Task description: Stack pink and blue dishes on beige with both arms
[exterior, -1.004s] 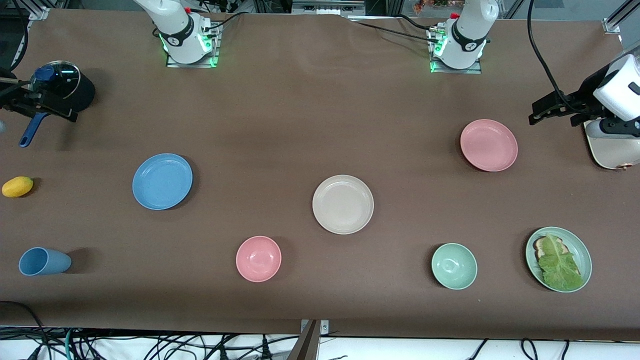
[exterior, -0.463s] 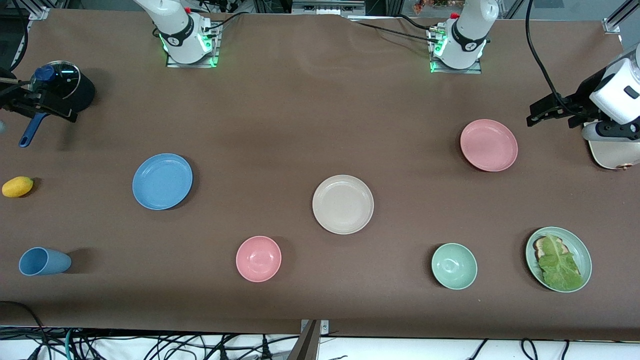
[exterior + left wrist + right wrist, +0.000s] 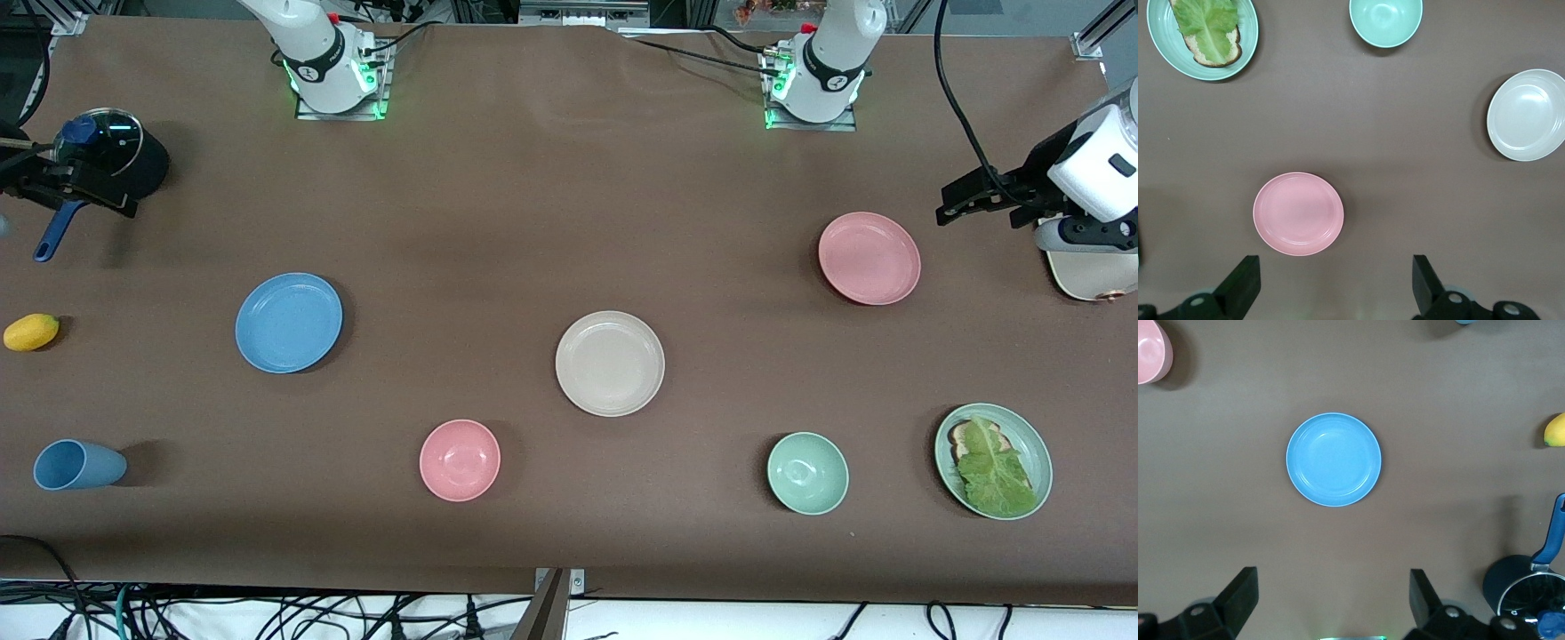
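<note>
Pink plate, blue plate, beige plate: smooth, round, shallow.

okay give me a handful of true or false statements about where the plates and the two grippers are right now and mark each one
1. The round pink plate already lies on the round beige plate. False: it lies alone on the brown table, toward the left arm's end.
2. The left gripper is open and empty. True.
3. The round blue plate lies bare on the table, nothing on it. True.
4. The right gripper is shut on the blue plate. False: its fingers stand wide apart, and the plate lies untouched.
5. The small pink bowl lies nearer the front camera than the beige plate. True.
</note>
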